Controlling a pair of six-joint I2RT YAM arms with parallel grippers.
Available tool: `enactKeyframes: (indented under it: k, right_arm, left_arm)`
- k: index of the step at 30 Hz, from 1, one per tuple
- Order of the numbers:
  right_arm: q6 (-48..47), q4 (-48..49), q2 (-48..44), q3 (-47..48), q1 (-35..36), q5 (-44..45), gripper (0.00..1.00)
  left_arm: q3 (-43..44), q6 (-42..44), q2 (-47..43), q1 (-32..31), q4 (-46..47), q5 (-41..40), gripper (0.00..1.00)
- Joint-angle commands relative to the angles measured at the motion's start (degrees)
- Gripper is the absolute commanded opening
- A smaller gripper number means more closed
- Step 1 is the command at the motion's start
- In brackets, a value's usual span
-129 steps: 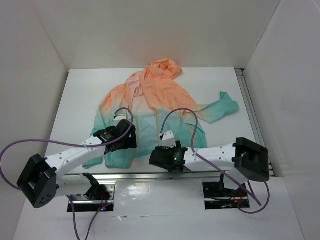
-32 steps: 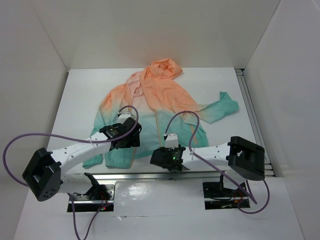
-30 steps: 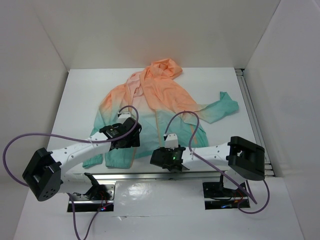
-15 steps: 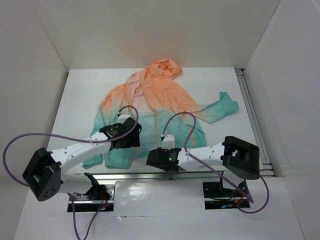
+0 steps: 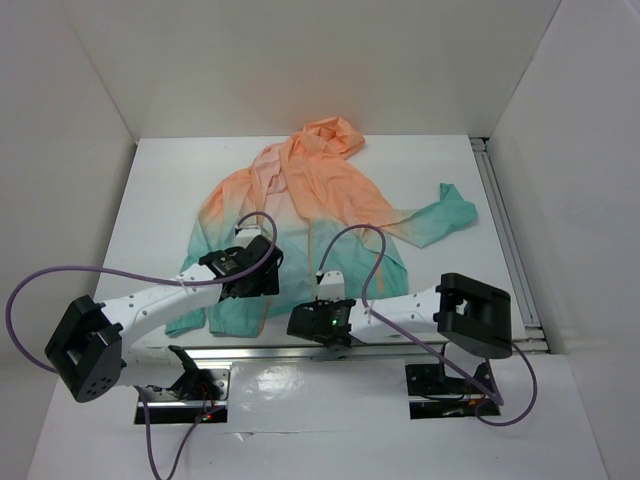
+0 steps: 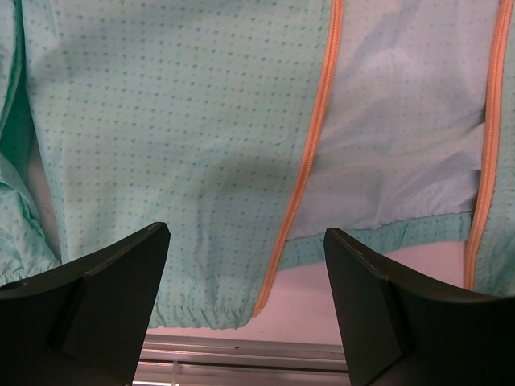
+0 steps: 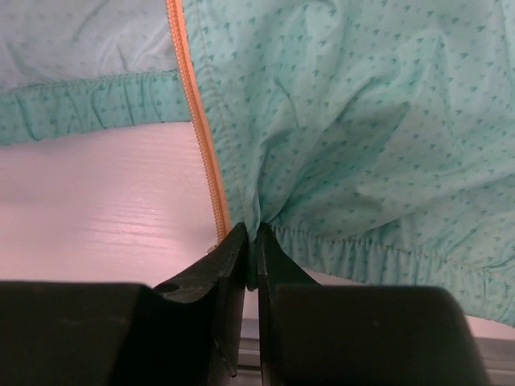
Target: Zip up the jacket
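The jacket (image 5: pixel 320 190) lies flat on the white table, peach at the hood and teal at the hem, with its front open. My left gripper (image 5: pixel 250 280) hangs open above the left front panel (image 6: pixel 177 121), with that panel's orange zipper tape (image 6: pixel 310 153) running down between its fingers to the hem. My right gripper (image 5: pixel 320 318) is at the near edge. In the right wrist view the right gripper (image 7: pixel 252 233) is shut on a pinch of the teal hem (image 7: pixel 346 249), just right of the other zipper tape (image 7: pixel 197 129).
A metal rail (image 5: pixel 260 350) runs along the table's near edge, close under both grippers. White walls enclose the table (image 5: pixel 170 180) at the back and sides. Purple cables (image 5: pixel 60 275) loop over both arms. One teal sleeve (image 5: pixel 445 212) reaches out to the right.
My right gripper has shifted left along the near edge and its jaws have closed onto the hem fabric. The left gripper has stayed put and open.
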Motion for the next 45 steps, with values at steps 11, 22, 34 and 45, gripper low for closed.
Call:
enactKeyframes:
  k: [11, 22, 34, 45]
  right_arm:
    - [-2.96, 17.79, -2.74, -9.17, 5.95, 17.73, 0.0]
    - [-28.11, 54.36, -18.22, -20.32, 6.57, 25.68, 0.0]
    - [-63.85, 109.88, -17.45, -35.44, 6.65, 25.76, 0.0]
    - [-82.15, 114.51, -24.54, -31.5, 6.13, 13.21, 0.0]
  left_arm:
    - [1.67, -2.72, 0.75, -1.27, 0.48, -0.92, 0.91]
    - [-3.61, -1.42, -6.19, -2.41, 11.1, 4.7, 0.91]
    - [-8.43, 0.96, -12.07, -3.99, 18.13, 8.04, 0.91]
    - [-17.93, 2.81, -24.21, -5.05, 30.62, 13.93, 0.91]
